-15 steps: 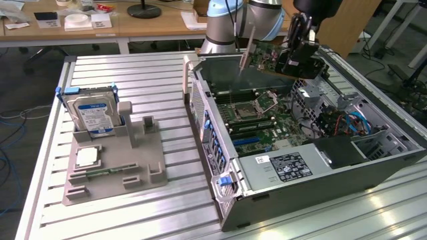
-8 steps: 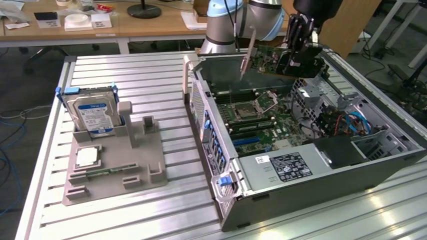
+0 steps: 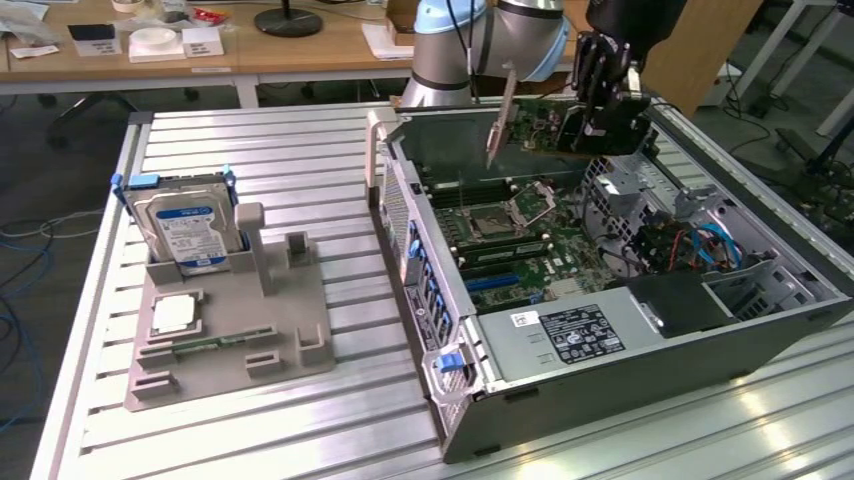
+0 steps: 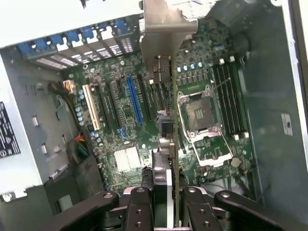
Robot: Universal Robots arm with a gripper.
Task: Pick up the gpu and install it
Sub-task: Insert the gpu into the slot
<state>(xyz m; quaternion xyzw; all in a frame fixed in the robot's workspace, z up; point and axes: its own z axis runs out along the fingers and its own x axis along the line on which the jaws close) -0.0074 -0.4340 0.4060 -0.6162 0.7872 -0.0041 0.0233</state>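
Observation:
The gpu (image 3: 534, 125) hangs on edge above the open computer case (image 3: 441, 300), its silver bracket toward the exterior view's left. My gripper (image 3: 597, 125) is shut on the card's end opposite the bracket. In the wrist view the gpu (image 4: 166, 57) runs edge-on away from my gripper (image 4: 168, 211), with the bracket at its far end near the case's rear slot openings. The card hovers apart from the motherboard (image 4: 120, 120), above the row of expansion slots next to the long blue slot (image 4: 134, 101).
The empty CPU socket (image 4: 199, 115) and memory slots (image 4: 228, 96) lie beside the slots. A power supply (image 3: 574, 330) fills the case's near corner. On the table at the exterior view's left, a grey fixture (image 3: 254, 360) holds a hard drive (image 3: 191, 228), a CPU chip (image 3: 174, 315) and a memory stick (image 3: 214, 343).

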